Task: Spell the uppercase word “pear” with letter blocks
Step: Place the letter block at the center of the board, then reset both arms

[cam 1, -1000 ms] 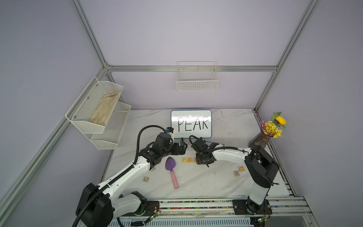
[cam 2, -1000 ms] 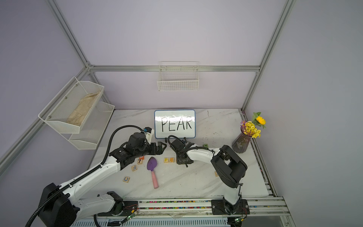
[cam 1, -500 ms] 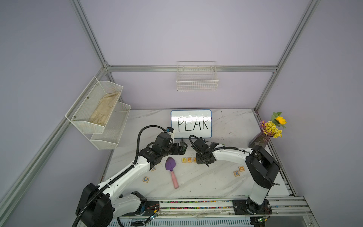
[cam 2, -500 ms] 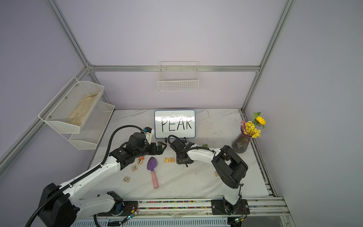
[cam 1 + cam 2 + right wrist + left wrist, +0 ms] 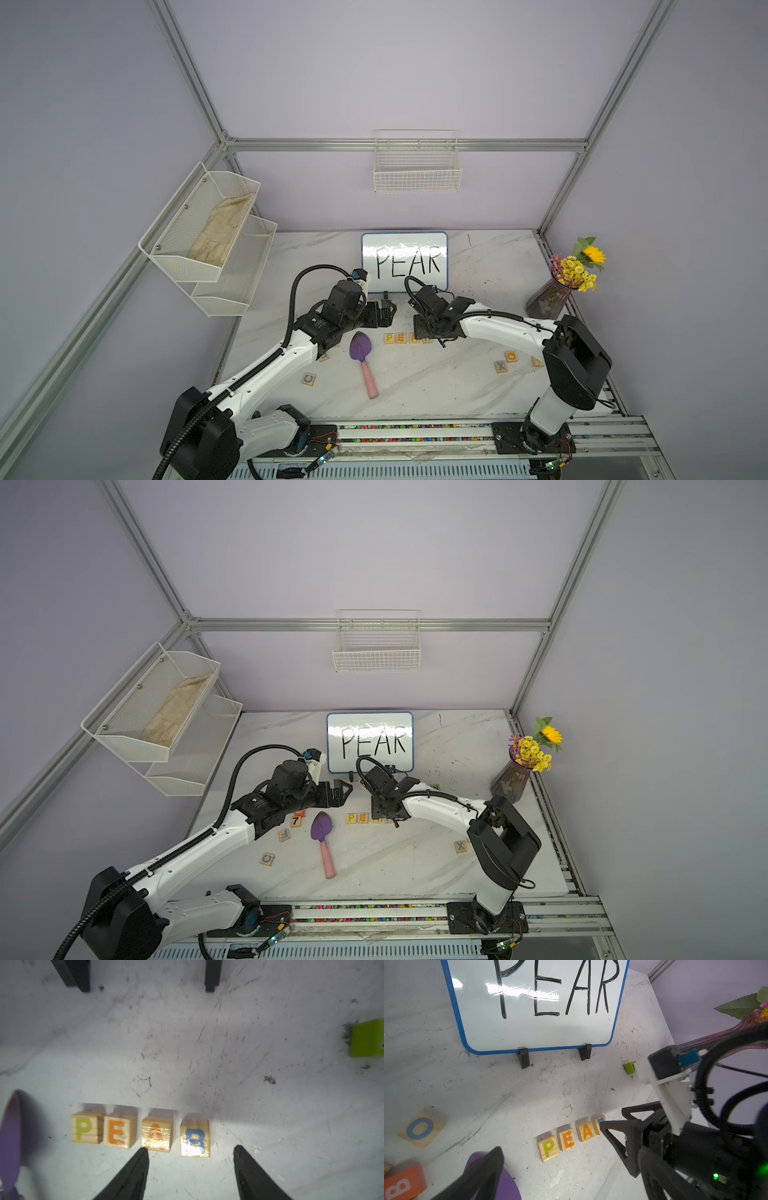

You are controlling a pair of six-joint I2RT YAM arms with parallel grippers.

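The four letter blocks lay in one row on the surface, reading P [image 5: 86, 1127], E [image 5: 119, 1132], A [image 5: 156, 1134], R [image 5: 195, 1139], in front of the whiteboard [image 5: 537, 1028] with the same word written on it. P, E and A sat close together and level. The R stood a small gap off from the A and slightly out of line with the other three.

My right claw [image 5: 190, 1148] hung just over the R with its jaws spread wider than the block, gripping nothing. One tip was close by the A's corner, but I could not tell whether it touched. My left claw [image 5: 384, 309] hovered near the whiteboard's feet, jaws apart and empty.

The purple trowel [image 5: 360, 347] lay beside the P, and the green cube [image 5: 366, 1038] and orange B cube [image 5: 403, 1185] stood well apart from the row.

I judged the word spelled. What remained was backing away cleanly, and perhaps squaring up the R.
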